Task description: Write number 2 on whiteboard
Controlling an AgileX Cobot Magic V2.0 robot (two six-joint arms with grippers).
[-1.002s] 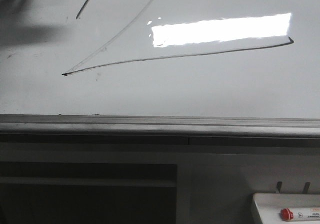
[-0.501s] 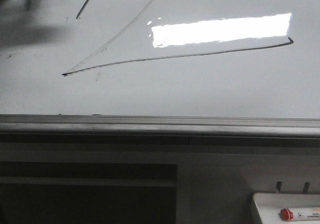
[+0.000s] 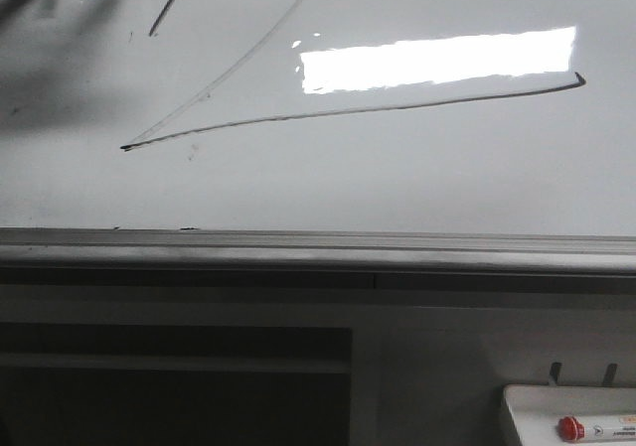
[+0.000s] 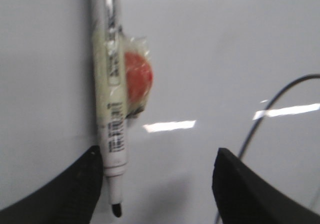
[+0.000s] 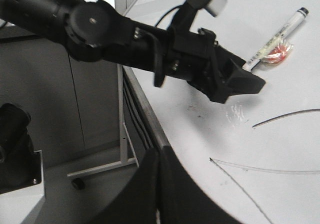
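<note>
The whiteboard (image 3: 397,188) fills the upper half of the front view, with the number 2 (image 3: 348,111) drawn on it in thin black line: curved top, faint diagonal, sharp corner, long rising base. In the left wrist view my left gripper (image 4: 157,154) is open over the board. A white uncapped marker (image 4: 111,84) with a red piece (image 4: 139,77) taped to it lies beside one finger, not gripped. The right wrist view shows the left gripper (image 5: 245,82) open with the marker (image 5: 275,37) lying just past it. My right gripper (image 5: 160,151) is shut and empty at the board's edge.
The board's grey metal rim (image 3: 298,247) runs across the front view. A small white tray (image 3: 527,406) with a red-capped marker (image 3: 570,427) sits at the lower right. A wheeled stand leg (image 5: 100,166) is on the floor beside the board.
The dark tip of the left arm at the top left of the front view has shifted slightly left, and its shadow has changed shape. The drawn line is unchanged.
</note>
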